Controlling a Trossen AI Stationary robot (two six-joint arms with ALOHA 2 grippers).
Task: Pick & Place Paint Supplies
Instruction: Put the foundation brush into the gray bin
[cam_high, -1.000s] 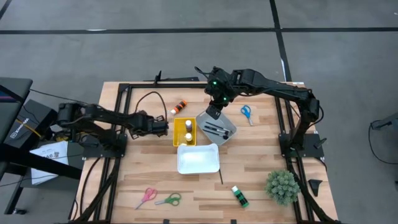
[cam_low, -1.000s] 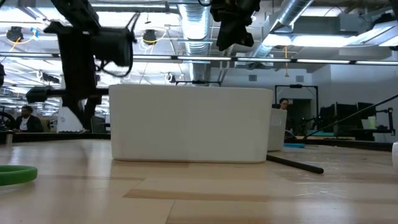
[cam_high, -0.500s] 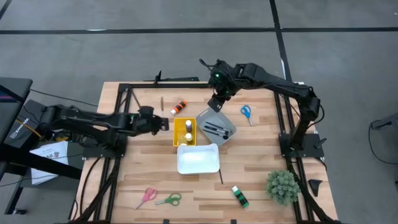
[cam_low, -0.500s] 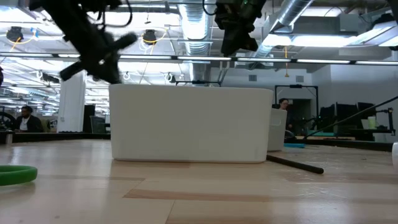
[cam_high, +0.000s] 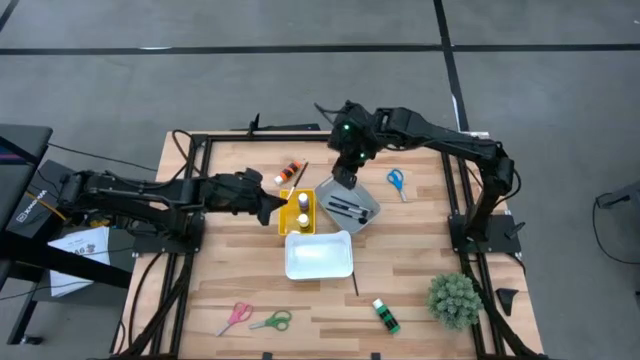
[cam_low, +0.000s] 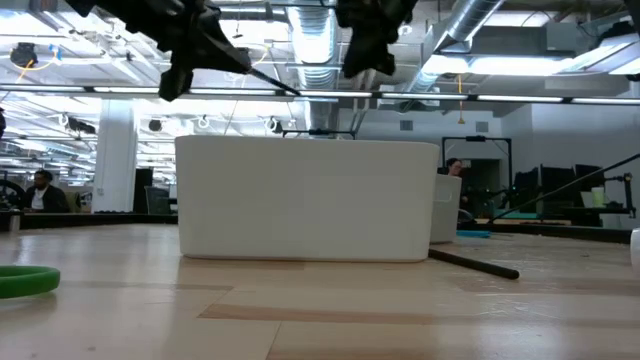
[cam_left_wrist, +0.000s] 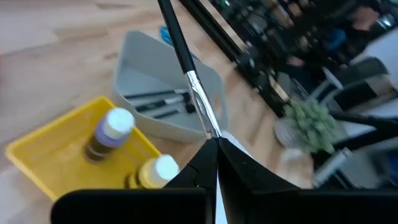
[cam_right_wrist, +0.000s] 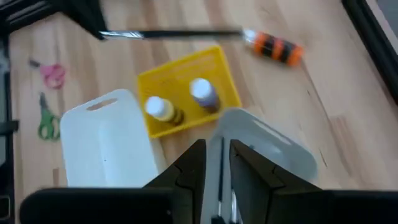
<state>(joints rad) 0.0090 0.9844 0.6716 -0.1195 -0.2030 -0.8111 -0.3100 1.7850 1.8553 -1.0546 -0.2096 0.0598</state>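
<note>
On the left, we see the left gripper (cam_high: 268, 205) clamped tight on a thin paintbrush (cam_high: 296, 176), carried above the yellow tray (cam_high: 297, 224), which holds a white-capped purple bottle (cam_left_wrist: 109, 132) and a yellow bottle (cam_left_wrist: 152, 173). Further right, the right gripper (cam_high: 343, 176) hovers over the grey bin (cam_high: 366, 212), its fingers (cam_right_wrist: 189, 167) slightly apart and empty. An orange bottle (cam_high: 289, 170) lies on the table (cam_high: 420, 250) behind the tray.

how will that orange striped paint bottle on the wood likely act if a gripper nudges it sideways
The orange striped paint bottle lies on its side on the bare table, so it would probably roll rather than slide. It looks small, likely light, so a gentle nudge may send it far. Its rounded body could slip from jaws unless gripped squarely.
</note>
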